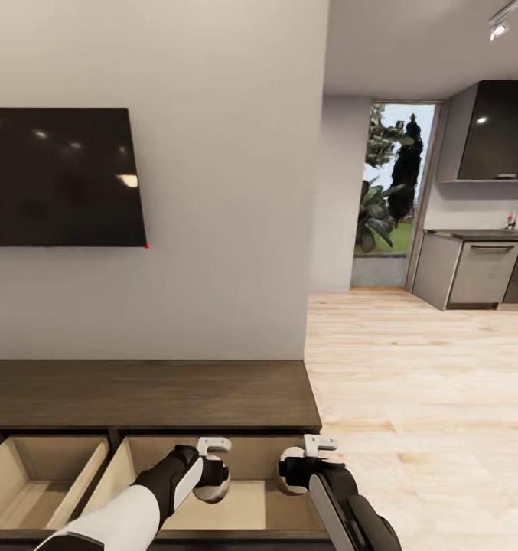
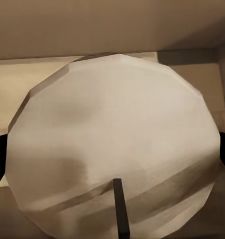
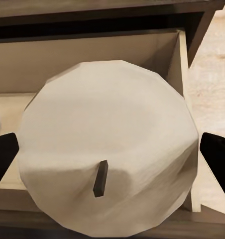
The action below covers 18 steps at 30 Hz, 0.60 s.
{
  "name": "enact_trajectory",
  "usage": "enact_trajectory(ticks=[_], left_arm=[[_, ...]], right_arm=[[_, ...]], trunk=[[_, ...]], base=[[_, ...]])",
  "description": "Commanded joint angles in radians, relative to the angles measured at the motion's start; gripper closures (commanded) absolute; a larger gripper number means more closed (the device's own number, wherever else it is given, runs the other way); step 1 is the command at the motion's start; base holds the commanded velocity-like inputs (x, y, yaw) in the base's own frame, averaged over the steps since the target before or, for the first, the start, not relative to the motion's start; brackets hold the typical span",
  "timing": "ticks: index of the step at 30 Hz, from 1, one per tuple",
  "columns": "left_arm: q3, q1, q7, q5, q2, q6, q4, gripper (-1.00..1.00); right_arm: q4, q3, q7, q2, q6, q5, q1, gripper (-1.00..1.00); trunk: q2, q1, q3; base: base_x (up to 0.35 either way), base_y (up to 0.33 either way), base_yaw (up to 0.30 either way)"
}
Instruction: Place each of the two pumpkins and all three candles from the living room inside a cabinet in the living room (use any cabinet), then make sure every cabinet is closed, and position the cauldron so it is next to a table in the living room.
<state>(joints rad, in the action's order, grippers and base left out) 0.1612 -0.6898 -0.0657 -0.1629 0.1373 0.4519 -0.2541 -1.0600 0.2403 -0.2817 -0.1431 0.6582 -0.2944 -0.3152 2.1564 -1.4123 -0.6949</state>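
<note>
We hold one candle [image 2: 112, 149] in our left gripper [image 1: 213, 478] and another candle [image 3: 107, 149] in our right gripper [image 1: 293, 474], both pinched above the cabinet's [image 1: 148, 394] open drawer [image 1: 243, 509] at six o'clock.

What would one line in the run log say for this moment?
left gripper: shut on candle | right gripper: shut on second candle | both over open drawer of cabinet
</note>
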Motion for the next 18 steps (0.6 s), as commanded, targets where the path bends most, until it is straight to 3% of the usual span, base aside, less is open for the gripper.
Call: enact_trajectory(ticks=[1, 5, 12, 18], left_arm=[[0.008, 0.001, -0.007, -0.01, 0.0, 0.003, -0.002, 1.0], [0.008, 0.002, -0.006, -0.01, 0.001, 0.001, -0.002, 1.0], [0.008, 0.003, -0.006, -0.01, 0.001, 0.0, -0.002, 1.0], [0.008, 0.003, -0.006, -0.01, 0.001, 0.0, -0.002, 1.0]], right_arm=[[-0.001, 0.002, -0.01, 0.0, 0.002, -0.008, -0.001, 1.0], [0.0, 0.005, -0.01, -0.002, 0.002, -0.008, -0.001, 1.0], [0.0, 0.06, -0.01, -0.004, 0.001, -0.009, -0.001, 1.0], [0.0, 0.067, -0.01, -0.003, 0.001, -0.009, -0.001, 1.0]], trunk=[[0.001, 0.0, -0.001], [0.001, 0.0, -0.001], [0.001, 0.0, -0.001], [0.001, 0.0, -0.001]], base=[[0.0, -0.187, 0.0], [0.0, -0.111, 0.0], [0.045, -0.016, 0.0], [0.03, -0.001, 0.0]])
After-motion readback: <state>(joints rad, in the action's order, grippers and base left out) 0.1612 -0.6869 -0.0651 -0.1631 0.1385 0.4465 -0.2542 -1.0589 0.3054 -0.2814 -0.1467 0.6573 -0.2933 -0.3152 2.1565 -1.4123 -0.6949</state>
